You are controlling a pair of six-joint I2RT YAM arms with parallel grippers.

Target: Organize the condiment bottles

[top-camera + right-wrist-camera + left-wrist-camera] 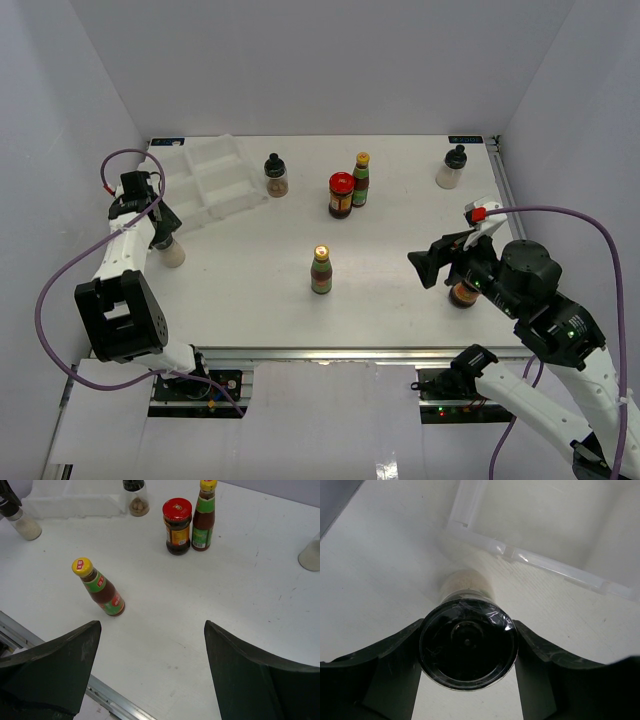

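My left gripper (pixel 160 230) is closing on the black cap (pixel 467 643) of a clear shaker (pixel 173 254), which stands next to the corner of the clear tray (pixel 205 178). My right gripper (pixel 432 262) is open and empty, hovering over bare table; its jaws stand wide apart in the right wrist view (pixel 151 627). A yellow-capped bottle (pixel 321 270) stands alone in the middle. A red-lidded jar (pixel 341 195) and a second yellow-capped bottle (pixel 361 180) stand together further back. Black-capped shakers stand at the back centre (pixel 275 175) and back right (pixel 452 168). A jar (pixel 462 294) is partly hidden under my right arm.
The tray's wall (pixel 540 562) runs just beyond the shaker between my left gripper's jaws. The table's front metal rail (pixel 107 697) lies below my right gripper. White walls close off the left, back and right sides.
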